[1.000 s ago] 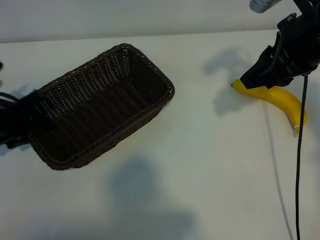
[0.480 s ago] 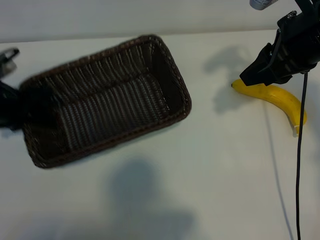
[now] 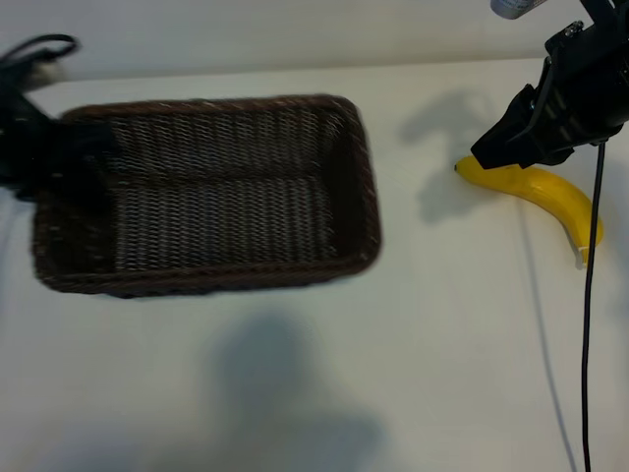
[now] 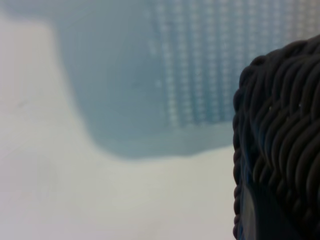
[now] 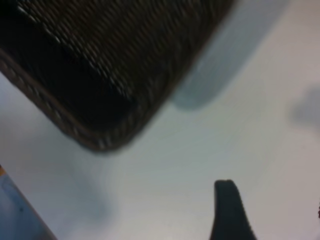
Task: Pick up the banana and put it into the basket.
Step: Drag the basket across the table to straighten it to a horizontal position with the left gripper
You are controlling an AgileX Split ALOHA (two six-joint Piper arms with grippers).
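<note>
The dark brown woven basket (image 3: 366, 187) hangs level over the left half of the white table, blurred with motion. My left gripper (image 3: 81, 162) is at its left end, shut on the rim. The left wrist view shows that rim (image 4: 280, 140) up close. The yellow banana (image 3: 555, 194) lies on the table at the right. My right gripper (image 3: 494, 155) hangs well above the banana's left end, covering part of it. Its fingers stand open with nothing between them in the right wrist view (image 5: 272, 202), where a basket corner (image 5: 102, 142) shows and the banana does not.
A black cable (image 3: 588, 315) hangs from the right arm down past the banana's stem end. A grey object (image 3: 516, 8) shows at the top right edge. Bare white table lies between basket and banana and along the front.
The basket has swung from a diagonal to hang square with the table, carried round by the left arm, which moved toward the back. The right arm and banana have not moved.
</note>
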